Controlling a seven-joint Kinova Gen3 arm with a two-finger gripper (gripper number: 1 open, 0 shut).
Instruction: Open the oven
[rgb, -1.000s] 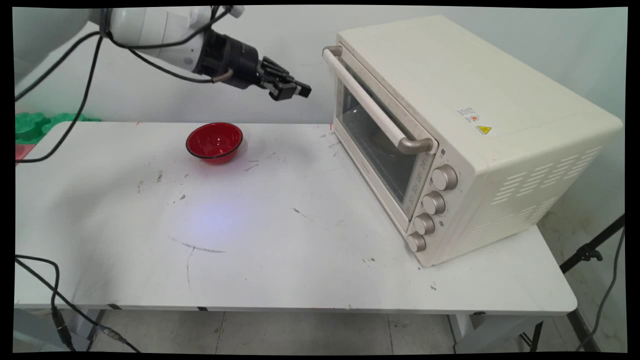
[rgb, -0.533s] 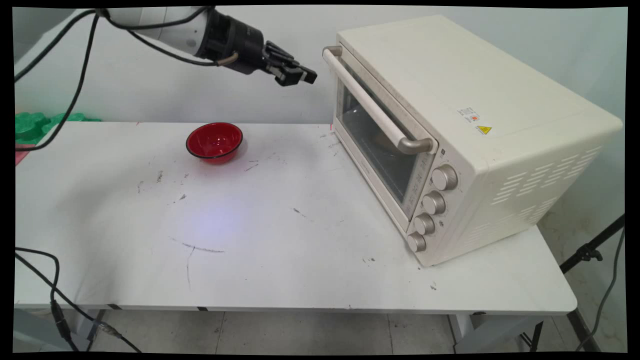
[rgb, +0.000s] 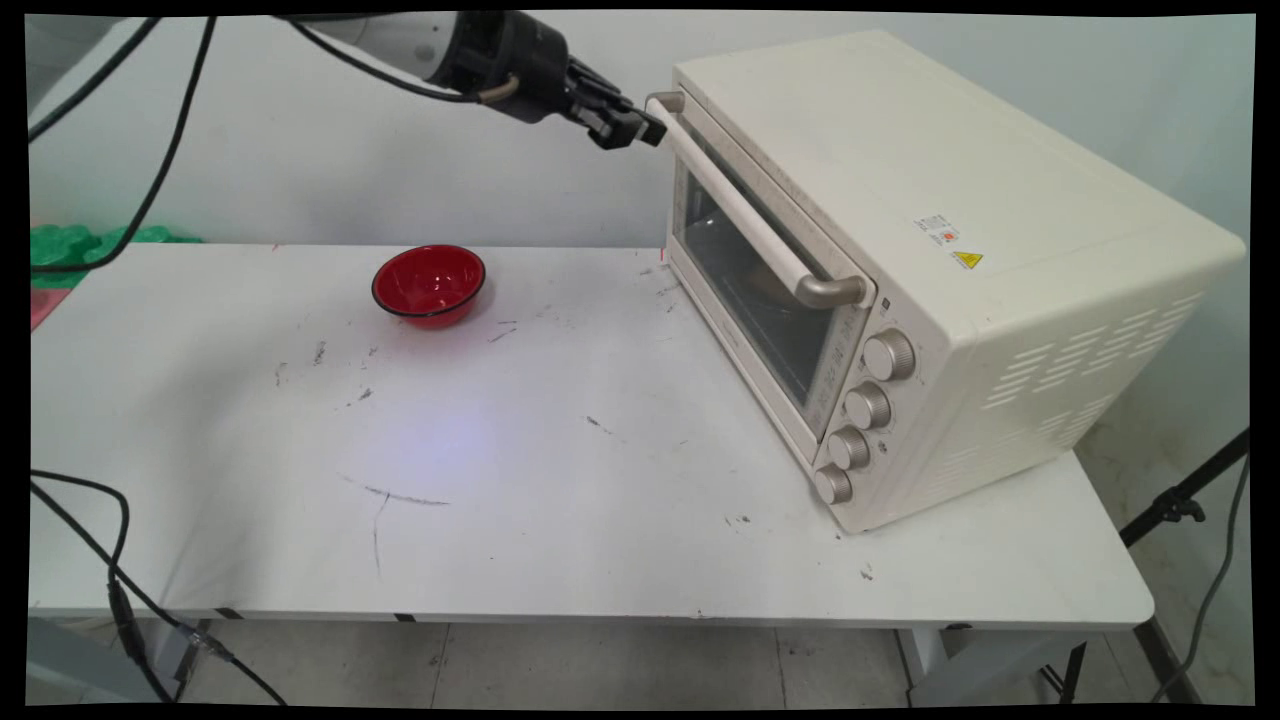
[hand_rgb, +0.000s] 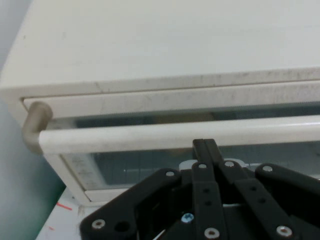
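The white worktop (rgb: 560, 470) carries a cream toaster oven (rgb: 930, 270) on its right part, standing askew with its glass door turned toward the left and near side. The oven's top bears a small white label and a yellow warning triangle (rgb: 966, 260); the print is too small to read. Four round knobs (rgb: 866, 406) run down the panel beside the door, and a long pale handle bar (rgb: 745, 210) crosses the door's upper edge. The door is shut; something brownish shows dimly behind the glass, not identifiable. A red bowl (rgb: 429, 284) sits upright near the worktop's far edge, well apart from the oven, with nothing visible inside. The black end effector (rgb: 640, 128) hangs high at the far end of the handle bar, fingers (hand_rgb: 205, 150) pressed together, their tips just at the bar; real contact cannot be confirmed.
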